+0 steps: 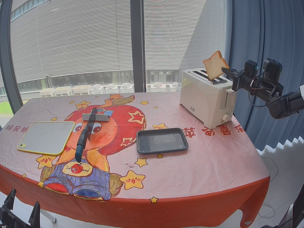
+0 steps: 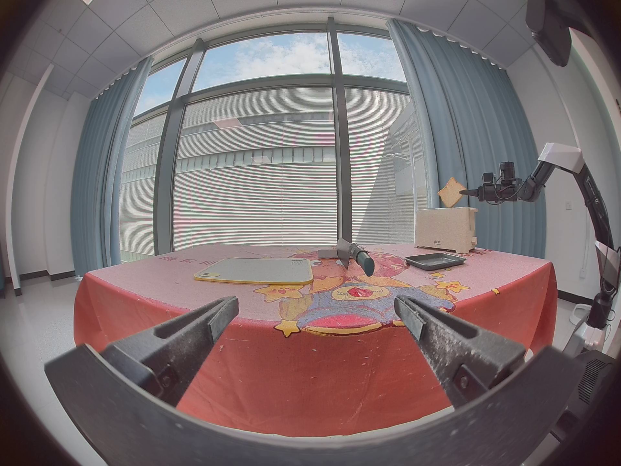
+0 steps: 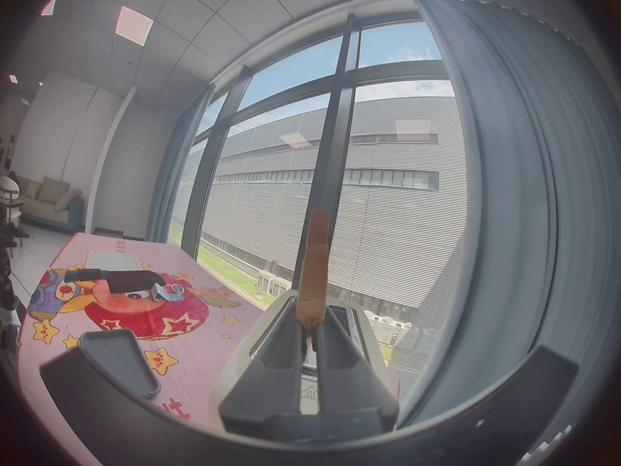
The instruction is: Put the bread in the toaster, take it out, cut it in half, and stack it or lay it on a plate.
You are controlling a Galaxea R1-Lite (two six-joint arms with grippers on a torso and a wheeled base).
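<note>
**Tool state.** The right gripper (image 1: 225,69) was clamped on the bread (image 1: 216,65), pinching the slice by its lower right corner. In the right wrist view the two fingers (image 3: 278,357) pressed flat against both faces of the slice (image 3: 315,266), which stood edge-on and upright between them. The left gripper (image 2: 315,307) was spread wide and held nothing; it hung low, off the near left edge of the table (image 1: 202,171), well apart from the work.

**Position of the workpiece.** The bread hung in the air directly above the toaster (image 1: 205,98), at the far right of the table. In the head view it was tilted, one corner pointing down toward the slots. Whether that corner had entered a slot could not be told.

**Governing relation.** The slots ran lengthwise along the toaster top, roughly in line with the right gripper's reach. The slice's flat plane appeared to lie along that same axis — so the slice seemed set to travel straight up or down in the slot, with any tilt corrected first. The right arm was the nearer one by far.

**Other stations.** The knife (image 1: 85,133) lay beside the cutting board (image 1: 46,137) at left; the dark plate (image 1: 162,140) sat between them and the toaster — all three untouched.
</note>
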